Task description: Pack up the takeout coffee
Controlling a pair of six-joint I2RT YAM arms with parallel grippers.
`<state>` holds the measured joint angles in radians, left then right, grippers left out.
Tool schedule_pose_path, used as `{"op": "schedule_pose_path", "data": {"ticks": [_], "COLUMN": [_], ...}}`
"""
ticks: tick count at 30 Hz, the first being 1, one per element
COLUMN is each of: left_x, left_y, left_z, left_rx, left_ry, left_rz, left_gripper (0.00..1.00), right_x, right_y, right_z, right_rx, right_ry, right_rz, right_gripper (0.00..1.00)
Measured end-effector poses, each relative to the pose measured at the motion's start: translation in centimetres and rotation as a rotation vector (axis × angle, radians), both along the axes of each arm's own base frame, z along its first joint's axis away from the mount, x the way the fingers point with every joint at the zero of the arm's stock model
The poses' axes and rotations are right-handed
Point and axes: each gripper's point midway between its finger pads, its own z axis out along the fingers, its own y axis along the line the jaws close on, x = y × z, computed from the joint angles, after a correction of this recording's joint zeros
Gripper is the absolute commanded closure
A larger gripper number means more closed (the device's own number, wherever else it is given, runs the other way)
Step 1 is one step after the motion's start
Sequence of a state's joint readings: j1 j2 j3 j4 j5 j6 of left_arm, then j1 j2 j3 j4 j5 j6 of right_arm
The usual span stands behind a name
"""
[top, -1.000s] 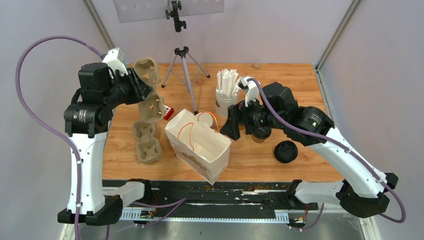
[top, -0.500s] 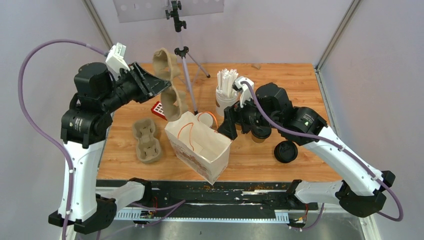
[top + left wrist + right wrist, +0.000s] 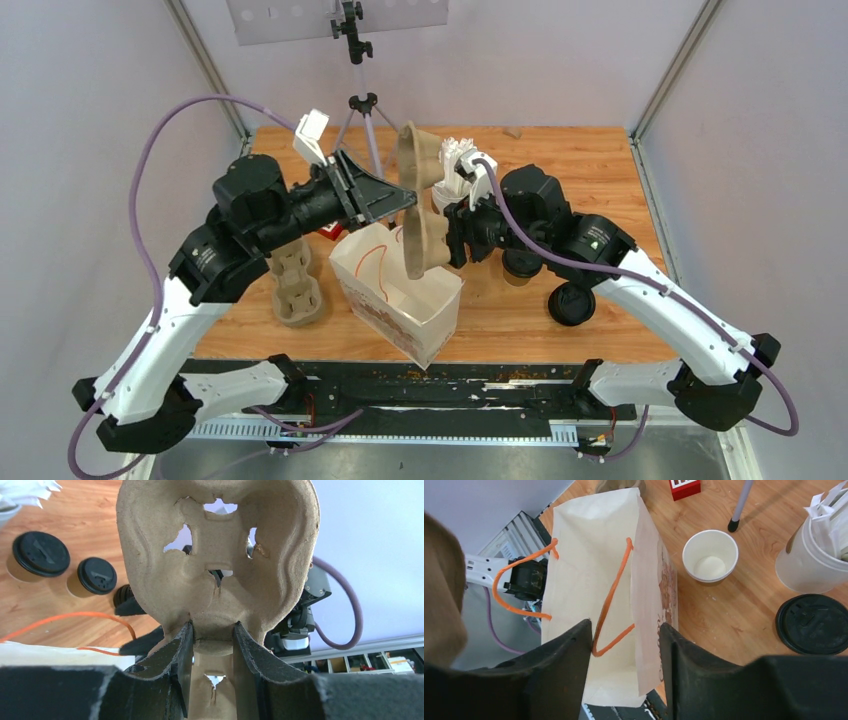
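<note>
Two lidded cups, tray over bag

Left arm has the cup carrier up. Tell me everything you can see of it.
The carrier is tan moulded pulp, with cup wells and ragged cut-outs around its middle. No cups sit in it. It stands on edge, nearly upright, in the air over the open white bag. The left hand pinches it near the middle between both fingers. Its lower end hangs at the bag's mouth; whether it touches the bag is unclear.

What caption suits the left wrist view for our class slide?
Left jaws pinch a cardboard cup tray; two lidded coffee cups stand on the table beyond.
</note>
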<state>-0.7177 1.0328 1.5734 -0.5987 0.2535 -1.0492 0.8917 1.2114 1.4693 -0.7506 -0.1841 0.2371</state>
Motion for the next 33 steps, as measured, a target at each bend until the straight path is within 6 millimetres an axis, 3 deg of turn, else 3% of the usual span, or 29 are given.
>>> {"op": "schedule_pose_path", "data": {"ticks": [3, 9, 12, 21, 28, 33], "left_x": [-0.2, 0.5, 0.8, 0.5, 0.7, 1.4], "left_y": [-1.5, -2.0, -1.1, 1.3, 2.2, 1.4], "left_z": [-1.1, -5.3, -6.3, -5.0, -7.5, -9.0], "left_rx": [0.008, 0.037, 0.049, 0.007, 0.045, 0.072], "left_ry": [0.021, 0.098, 0.119, 0.133, 0.227, 0.290], "left_rz": [-0.012, 0.054, 0.108, 0.202, 0.267, 0.285], "left_gripper": [0.74, 0.75, 0.75, 0.75, 0.75, 0.75], "right_x": [0.5, 1.4, 1.7, 1.8, 1.7, 1.7], "right_y": [0.4, 0.4, 0.3, -0.4, -0.4, -0.3], "right_z": [-0.3, -0.9, -1.1, -0.7, -0.5, -0.4], "right_rx": [0.005, -0.001, 0.001, 0.048, 0.084, 0.100], "right_ry": [0.000, 0.006, 0.011, 0.043, 0.099, 0.122], "right_rz": [-0.014, -0.065, -0.088, -0.167, -0.208, -0.225], "right_gripper": [0.76, 1.00, 1.00, 1.00, 1.00, 1.00]}}
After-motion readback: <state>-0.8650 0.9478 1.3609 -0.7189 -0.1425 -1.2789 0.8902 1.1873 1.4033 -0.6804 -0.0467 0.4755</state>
